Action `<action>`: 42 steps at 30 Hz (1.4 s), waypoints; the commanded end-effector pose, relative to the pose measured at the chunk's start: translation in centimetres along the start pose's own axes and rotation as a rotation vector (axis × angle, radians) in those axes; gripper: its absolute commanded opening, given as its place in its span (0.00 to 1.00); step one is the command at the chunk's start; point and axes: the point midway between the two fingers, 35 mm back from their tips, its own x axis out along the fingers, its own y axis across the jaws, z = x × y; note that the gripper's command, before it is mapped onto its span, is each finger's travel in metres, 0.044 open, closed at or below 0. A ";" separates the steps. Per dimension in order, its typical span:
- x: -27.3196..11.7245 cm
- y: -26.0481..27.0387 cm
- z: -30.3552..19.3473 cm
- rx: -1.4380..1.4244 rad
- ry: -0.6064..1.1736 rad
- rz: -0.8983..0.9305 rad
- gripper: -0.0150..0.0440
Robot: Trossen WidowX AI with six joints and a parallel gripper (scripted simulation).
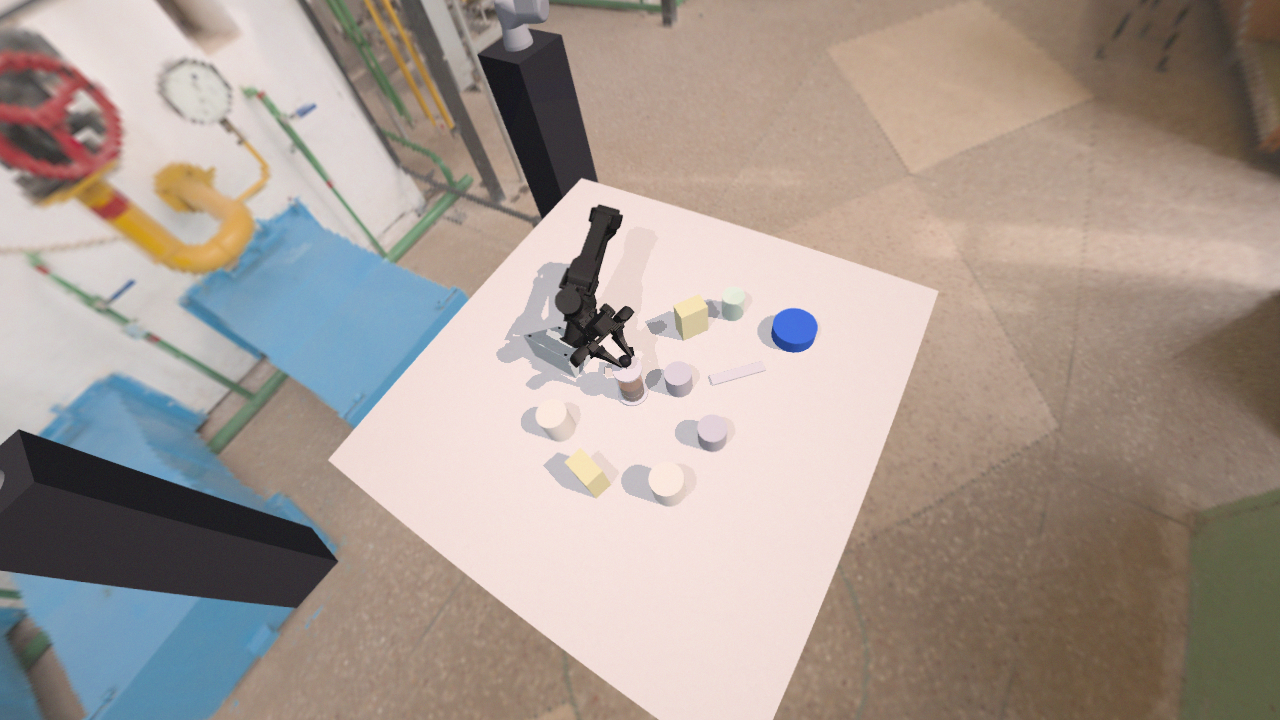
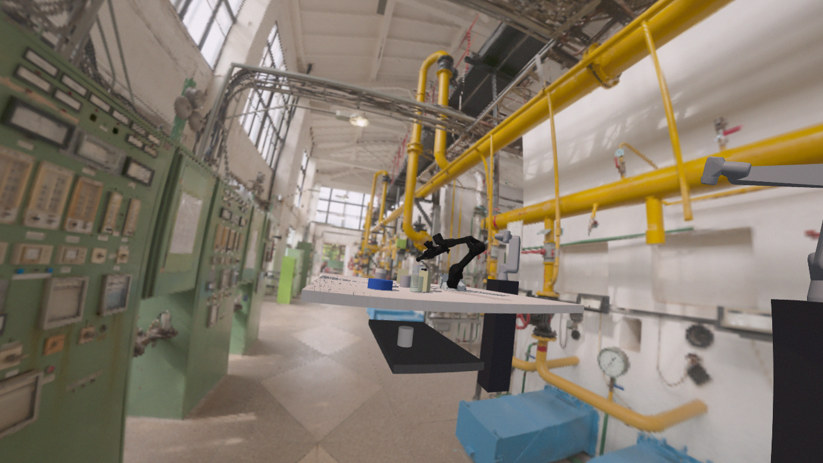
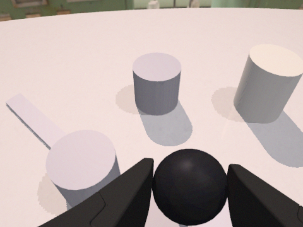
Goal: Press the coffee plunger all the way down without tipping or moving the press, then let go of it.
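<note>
White tabletop (image 1: 680, 573), industrial hall. Gripper (image 3: 190, 186) clamped on black plunger knob (image 3: 190, 186) over the coffee press (image 1: 630, 385), near the tabletop's middle.

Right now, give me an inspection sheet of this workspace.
Surface: white table, carrying several objects.
Job's things: coffee press upright; its black plunger knob between the fingers.
Clutter: blue disc, yellow blocks, pale cylinders, a flat white strip.
Grippers: gripper shut on the plunger knob.
Cables: nothing seen.
Surroundings: green control panels, yellow pipes, black posts beside the table.
</note>
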 end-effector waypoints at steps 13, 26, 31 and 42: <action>0.6 0.0 -0.6 0.016 0.023 0.001 0.47; 0.4 -0.1 -0.2 0.007 0.010 -0.001 0.47; 0.4 -0.1 -0.2 0.007 0.010 -0.001 0.47; 0.4 -0.1 -0.2 0.007 0.010 -0.001 0.87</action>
